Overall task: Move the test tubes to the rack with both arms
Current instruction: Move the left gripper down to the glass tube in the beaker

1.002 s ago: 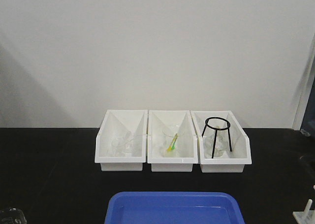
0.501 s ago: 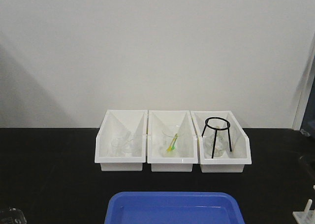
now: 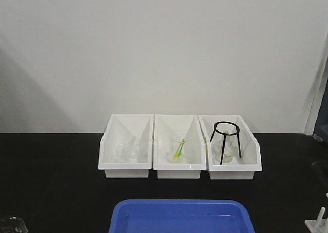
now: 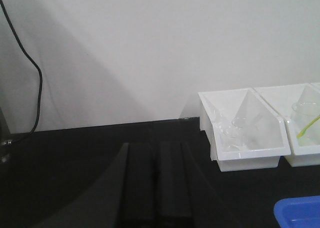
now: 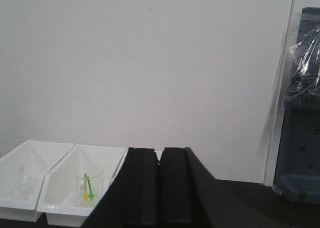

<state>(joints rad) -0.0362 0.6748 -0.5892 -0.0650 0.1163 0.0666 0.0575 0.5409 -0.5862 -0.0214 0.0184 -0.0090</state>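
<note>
progress: apparently not begun | rack [image 3: 318,224]: mostly off-frame, 0 tubes seen | left gripper [image 4: 156,188]: fingers pressed together, empty | right gripper [image 5: 160,188]: likewise | remaining: all transfers

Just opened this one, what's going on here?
Nothing is being handled at this moment. The left claw and the right claw are both shut and empty, pointing toward the wall and the three white bins at the back of the black table. The rack is only partly in frame at the front right edge, with no tube visible in it. A blue tray sits in front.
</note>
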